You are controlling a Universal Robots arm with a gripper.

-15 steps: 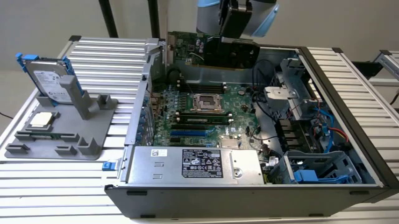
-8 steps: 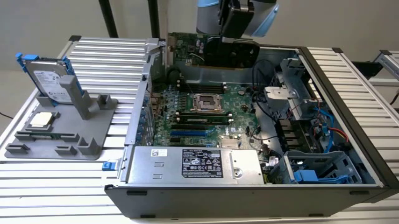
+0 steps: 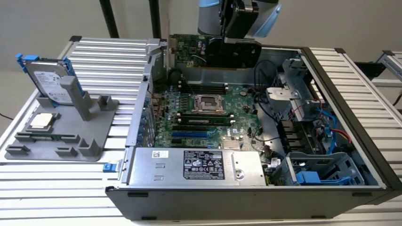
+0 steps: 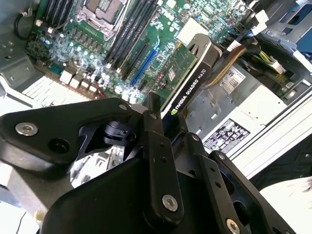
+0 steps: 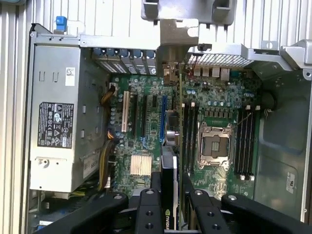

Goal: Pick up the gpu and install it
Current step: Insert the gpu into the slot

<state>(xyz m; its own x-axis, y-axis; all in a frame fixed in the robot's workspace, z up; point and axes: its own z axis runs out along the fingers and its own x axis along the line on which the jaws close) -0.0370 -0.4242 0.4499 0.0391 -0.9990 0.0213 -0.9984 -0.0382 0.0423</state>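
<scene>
Plain off-white wall (image 3: 50,19) behind. Two dark vertical poles (image 3: 110,19) stand in front of it, toward the exterior view's left. Table (image 3: 56,188) is silver ribbed aluminium slats. Another slatted aluminium section (image 3: 392,61) sits at the exterior view's right edge, apart from the table. Light is even, shadows soft.

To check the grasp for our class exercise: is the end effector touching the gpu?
Touching. The second wrist view shows the end effector closed on the gpu, its fingers pressed against both faces with no gap.
</scene>
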